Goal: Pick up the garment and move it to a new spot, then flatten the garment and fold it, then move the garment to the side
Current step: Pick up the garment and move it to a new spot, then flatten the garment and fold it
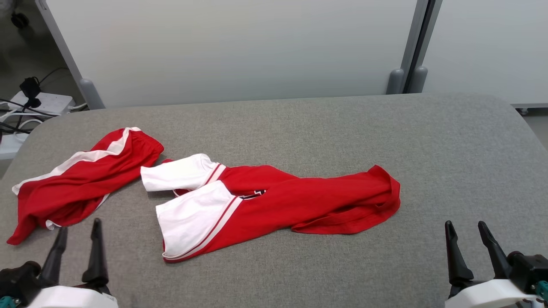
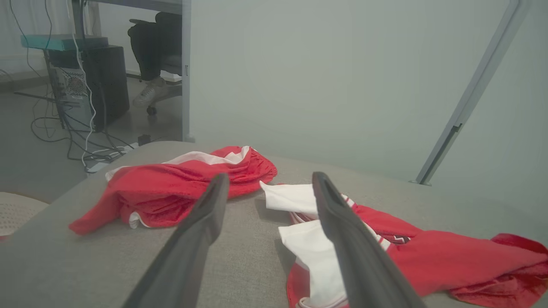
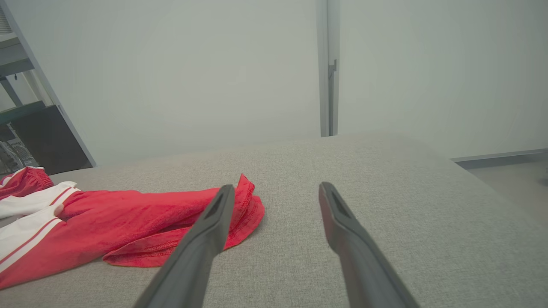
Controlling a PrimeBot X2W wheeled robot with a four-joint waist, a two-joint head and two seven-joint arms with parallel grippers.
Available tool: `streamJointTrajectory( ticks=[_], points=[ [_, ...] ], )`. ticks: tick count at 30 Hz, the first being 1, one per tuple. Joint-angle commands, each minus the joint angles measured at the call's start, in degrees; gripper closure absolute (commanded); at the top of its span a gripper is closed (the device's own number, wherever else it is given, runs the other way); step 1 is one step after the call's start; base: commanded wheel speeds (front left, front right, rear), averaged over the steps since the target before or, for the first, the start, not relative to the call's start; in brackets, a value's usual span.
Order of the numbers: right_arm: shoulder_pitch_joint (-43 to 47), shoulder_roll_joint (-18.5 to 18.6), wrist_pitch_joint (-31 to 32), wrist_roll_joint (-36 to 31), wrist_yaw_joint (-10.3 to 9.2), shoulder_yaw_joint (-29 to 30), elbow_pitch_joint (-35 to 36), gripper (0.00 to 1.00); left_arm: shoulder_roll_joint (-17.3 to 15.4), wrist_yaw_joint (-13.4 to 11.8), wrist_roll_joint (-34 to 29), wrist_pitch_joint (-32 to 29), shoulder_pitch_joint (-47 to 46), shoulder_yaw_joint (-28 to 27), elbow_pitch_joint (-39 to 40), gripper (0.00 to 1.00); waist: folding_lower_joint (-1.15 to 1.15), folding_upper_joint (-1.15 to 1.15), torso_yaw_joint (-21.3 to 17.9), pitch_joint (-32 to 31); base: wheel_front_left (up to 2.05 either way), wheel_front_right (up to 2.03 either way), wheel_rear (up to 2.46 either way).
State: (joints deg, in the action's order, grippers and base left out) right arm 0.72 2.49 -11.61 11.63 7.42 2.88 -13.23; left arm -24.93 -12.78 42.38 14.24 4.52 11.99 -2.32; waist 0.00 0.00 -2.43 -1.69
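Head view, left to right: our left gripper [image 1: 81,225] sits at 7 o'clock, fingers parted and empty, just short of the red shorts [image 1: 81,179] bunched at 9 o'clock on the grey table [image 1: 385,137]. The red-and-white jersey [image 1: 278,201], which we take for the garment, lies crumpled near the middle, white sleeves toward 9, hem toward 3. Our right gripper [image 1: 465,223] rests at 5 o'clock, likewise parted and empty. Both hang back, we judge, because no pick has begun.
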Motion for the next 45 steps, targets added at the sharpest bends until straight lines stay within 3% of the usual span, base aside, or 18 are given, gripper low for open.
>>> streamJointTrajectory(
  ticks=[1,3,5,11,14,24,45],
  points=[
    [-0.44,0.64,0.29,0.16,0.07,-1.19,2.03,0.00,-1.15,-1.01,-0.94,0.74,-1.64,-3.44,0.68,0.00,0.00,0.00,0.15,-0.18,0.00,0.00,0.00],
    [-0.14,0.57,0.44,0.12,0.07,-0.98,2.41,0.00,-0.80,-1.97,-2.39,0.74,-1.35,-4.71,-0.06,0.00,0.00,0.00,0.29,-0.35,0.00,0.00,0.00],
    [0.05,0.52,0.61,0.03,0.07,-0.96,2.64,0.00,-1.17,-1.32,-3.76,0.75,-0.99,-4.66,-0.64,0.00,0.00,0.00,0.31,-0.47,0.00,0.00,0.00],
    [0.45,0.47,0.89,-0.04,0.07,-1.89,3.01,0.00,-4.48,5.16,-5.13,-0.30,0.41,-0.65,-1.75,0.00,0.00,0.00,0.38,-0.89,0.00,0.00,0.00],
    [0.74,0.46,0.88,-0.26,0.07,-1.78,3.15,0.00,-5.58,6.91,-5.42,-0.75,0.37,0.39,-1.96,0.00,0.00,0.00,0.70,-1.10,0.00,0.00,0.00],
    [1.12,0.56,2.24,-1.45,0.07,-2.36,3.28,0.00,-5.62,8.57,-4.41,-1.13,-0.43,0.97,-3.56,0.00,0.00,0.00,1.02,-1.55,0.00,0.00,0.00],
    [0.43,0.48,2.66,-1.50,0.07,-2.94,3.40,0.00,-3.61,8.02,-3.09,-1.45,-1.35,1.30,-3.75,0.00,0.00,0.00,0.09,-0.57,0.00,0.00,0.00]
  ],
)
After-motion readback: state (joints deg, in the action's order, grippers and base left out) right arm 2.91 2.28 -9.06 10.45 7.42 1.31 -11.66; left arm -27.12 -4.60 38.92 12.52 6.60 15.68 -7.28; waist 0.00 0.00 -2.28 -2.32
